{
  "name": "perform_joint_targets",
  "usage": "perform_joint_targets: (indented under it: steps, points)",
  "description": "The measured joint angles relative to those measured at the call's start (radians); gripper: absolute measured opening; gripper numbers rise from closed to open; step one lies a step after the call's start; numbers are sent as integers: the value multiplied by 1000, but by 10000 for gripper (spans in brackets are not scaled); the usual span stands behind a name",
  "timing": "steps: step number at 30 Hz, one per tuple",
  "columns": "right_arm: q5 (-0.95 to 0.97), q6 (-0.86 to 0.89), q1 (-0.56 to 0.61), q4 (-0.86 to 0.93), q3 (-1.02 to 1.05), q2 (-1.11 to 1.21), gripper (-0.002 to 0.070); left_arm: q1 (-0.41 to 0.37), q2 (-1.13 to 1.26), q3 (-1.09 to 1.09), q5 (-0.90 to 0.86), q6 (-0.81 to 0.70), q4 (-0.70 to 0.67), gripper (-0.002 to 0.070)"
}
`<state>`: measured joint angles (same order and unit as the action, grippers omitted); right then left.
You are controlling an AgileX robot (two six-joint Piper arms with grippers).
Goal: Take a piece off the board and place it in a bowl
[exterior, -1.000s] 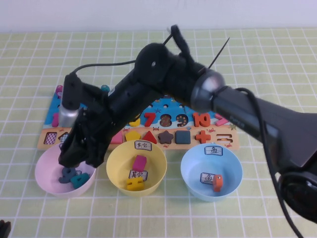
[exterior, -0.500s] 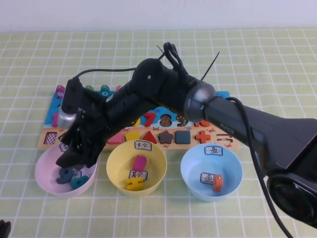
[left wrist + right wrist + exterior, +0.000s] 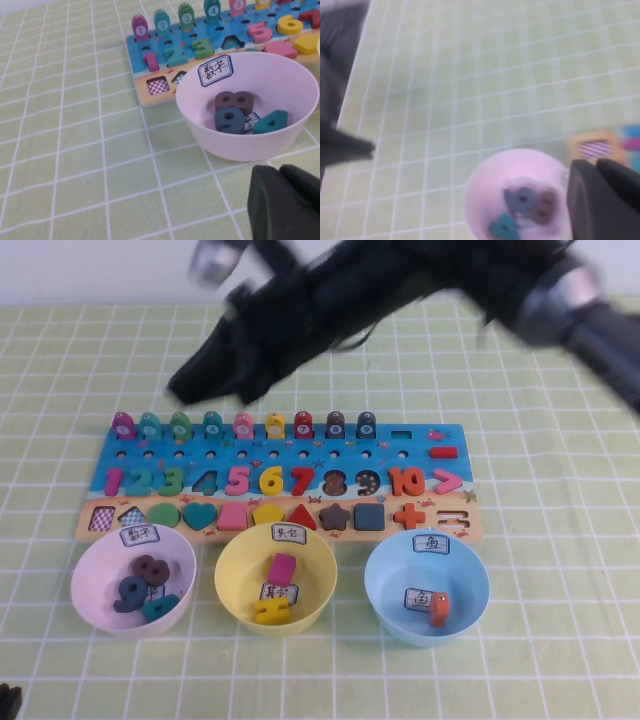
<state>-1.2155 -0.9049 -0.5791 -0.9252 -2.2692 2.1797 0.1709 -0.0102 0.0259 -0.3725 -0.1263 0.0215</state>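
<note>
Three pieces sit in your pink bowl, the brown 8 among them, off the board. Your right gripper hangs high beyond the board, well apart; whether it is open, you cannot tell. Left gripper rests beside the bowl, apparently closed, empty.
</note>
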Motion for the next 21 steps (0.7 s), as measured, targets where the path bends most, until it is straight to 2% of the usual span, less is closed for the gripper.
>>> perform_joint_targets:
  steps: [5, 9, 14, 21]
  points:
    - [-16, 158, 107, 128, 24, -118, -13, 0, 0, 0, 0, 0, 0, -5]
    - [-18, 180, 178, 142, 141, -221, -15, 0, 0, 0, 0, 0, 0, -5]
    - [4, 107, 223, 88, 405, -412, -15, 0, 0, 0, 0, 0, 0, -5]
    - [293, -13, 225, 31, 830, -786, -16, 0, 0, 0, 0, 0, 0, -5]
